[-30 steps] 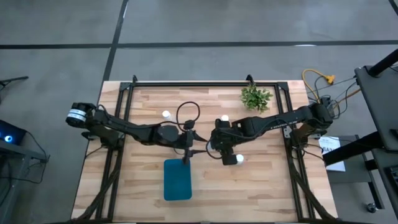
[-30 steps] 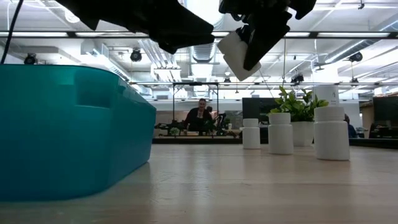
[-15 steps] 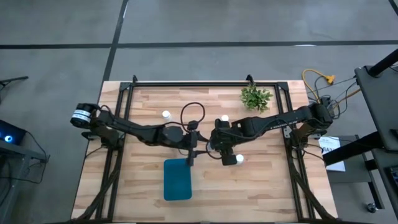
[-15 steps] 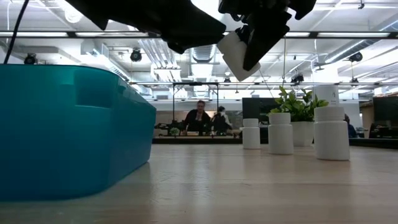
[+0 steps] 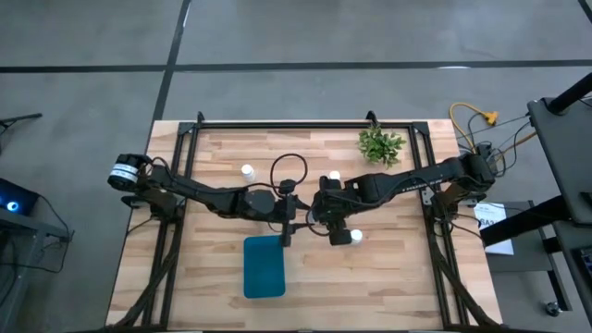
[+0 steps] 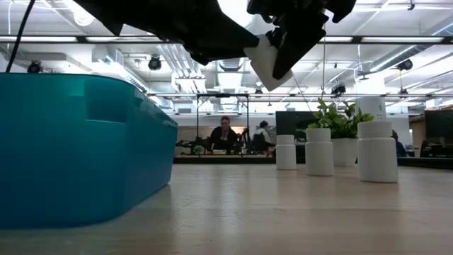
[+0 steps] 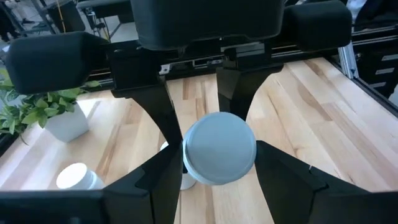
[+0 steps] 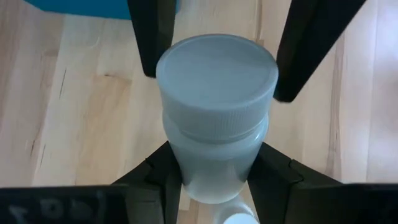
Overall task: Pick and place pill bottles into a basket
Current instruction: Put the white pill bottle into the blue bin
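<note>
Over the wooden table (image 5: 388,268), the two dark arms met above its middle, just beyond the far end of the teal basket (image 5: 264,266). That basket sat flat near the table's front edge, and from table height its wall (image 6: 78,152) filled the near side of the scene. The right gripper (image 5: 324,213) hung in the air beyond the basket's far right corner, its fingers (image 8: 165,171) pinching a white pill bottle (image 8: 214,112) by the body, cap end pointing toward the left gripper; from table height the bottle (image 6: 263,62) was tilted and well clear of the wood. The left gripper (image 5: 289,215) faced it from the basket's side, its fingers (image 7: 155,186) spread on either side of the same bottle's cap (image 7: 219,149); I could not tell whether they touched it. A small green plant (image 5: 380,145) stood well beyond the basket, toward the far right of the table. Three more bottles stood upright on the table: one (image 5: 247,171) beyond the basket to the left, one (image 5: 334,176) beyond the grippers, one (image 5: 355,236) just right of the basket's far end.
</note>
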`<state>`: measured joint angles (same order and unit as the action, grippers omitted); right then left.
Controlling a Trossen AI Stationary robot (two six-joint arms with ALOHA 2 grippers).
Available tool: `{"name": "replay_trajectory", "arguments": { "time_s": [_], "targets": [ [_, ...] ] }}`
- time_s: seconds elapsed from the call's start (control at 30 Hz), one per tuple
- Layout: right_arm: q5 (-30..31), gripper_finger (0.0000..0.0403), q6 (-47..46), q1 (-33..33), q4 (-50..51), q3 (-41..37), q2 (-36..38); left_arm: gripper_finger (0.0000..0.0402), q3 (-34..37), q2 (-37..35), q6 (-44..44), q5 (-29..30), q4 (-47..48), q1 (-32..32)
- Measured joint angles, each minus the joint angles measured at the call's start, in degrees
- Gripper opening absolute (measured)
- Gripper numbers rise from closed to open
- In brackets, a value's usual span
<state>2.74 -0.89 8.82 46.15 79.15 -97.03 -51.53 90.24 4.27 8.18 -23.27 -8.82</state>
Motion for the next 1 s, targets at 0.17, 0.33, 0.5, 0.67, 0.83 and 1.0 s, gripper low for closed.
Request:
{"name": "replay_trajectory", "arguments": {
  "time_s": [0.17, 0.33, 0.5, 0.67, 0.83, 1.0],
  "targets": [
    [-0.04, 0.0132, 0.35, -0.02, -0.65, 0.14, -1.03, 0.018, 0.13, 0.0, -0.92, 0.11, 0.23, 0.0],
    [-0.22, 0.0132, 1.15, -0.02, -1.62, 0.25, -2.11, 0.018, -0.14, 0.52, -0.96, 0.12, -0.11, 0.0],
    [-0.03, 0.0132, 1.52, -0.04, -1.97, 0.45, -2.25, 0.018, 0.05, 0.52, -1.01, 0.14, -0.06, 0.07],
    [-0.02, 0.0132, 1.95, -0.04, -1.56, 2.07, -2.34, 0.018, 0.02, 0.48, -1.02, 0.27, 0.08, 0.07],
    [-0.19, 0.0131, 2.46, -0.02, -0.92, 3.43, -2.38, 0.0181, 0.17, 0.37, -0.99, 0.35, -0.26, 0.07],
    [-0.19, 0.013, 2.48, -0.02, -0.84, 3.53, -2.38, 0.0181, 0.08, 0.37, -0.96, 0.35, -0.04, 0.07]
  ]
}}
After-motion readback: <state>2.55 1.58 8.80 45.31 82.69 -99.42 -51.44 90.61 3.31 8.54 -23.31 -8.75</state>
